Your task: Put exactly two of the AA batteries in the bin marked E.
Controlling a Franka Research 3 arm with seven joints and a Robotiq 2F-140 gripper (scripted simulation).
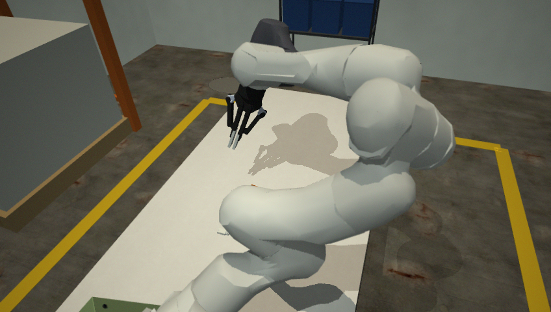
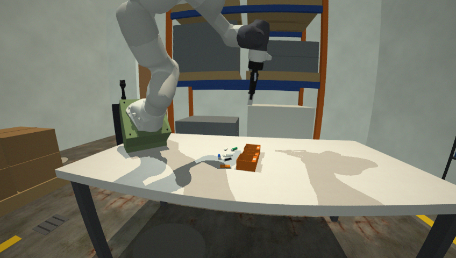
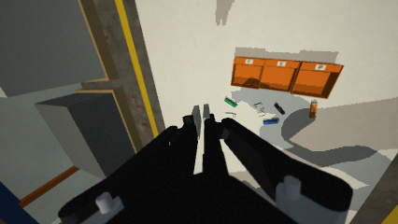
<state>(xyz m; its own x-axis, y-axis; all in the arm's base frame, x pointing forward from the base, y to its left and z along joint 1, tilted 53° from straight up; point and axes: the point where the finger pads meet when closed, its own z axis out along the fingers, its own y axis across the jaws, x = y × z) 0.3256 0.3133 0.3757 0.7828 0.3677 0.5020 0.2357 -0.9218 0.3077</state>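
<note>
My gripper (image 1: 232, 147) (image 2: 250, 102) (image 3: 202, 112) is shut and empty, high above the table, away from the bins. Three orange bins stand in a joined row: one end bin (image 2: 246, 163) (image 3: 314, 85), the middle bin (image 3: 278, 80) and the other end bin (image 3: 247, 77). Their label letters are too small to read. Beside them lie a green cylinder (image 2: 234, 149) (image 3: 231, 102), a black one (image 2: 227, 159) (image 3: 279, 108), a blue one (image 2: 219, 156) (image 3: 271, 121) and an orange one (image 2: 225, 166) (image 3: 313, 109). I cannot tell which are AA batteries. The arm hides most of this in the top view.
Small pale metallic things (image 2: 227, 155) (image 3: 259, 108) lie among the cylinders, with another small one (image 2: 225, 149) (image 3: 230, 114) near the green cylinder. The green arm base (image 2: 147, 143) stands at the table's end. A shelf rack and large grey boxes stand beyond the table.
</note>
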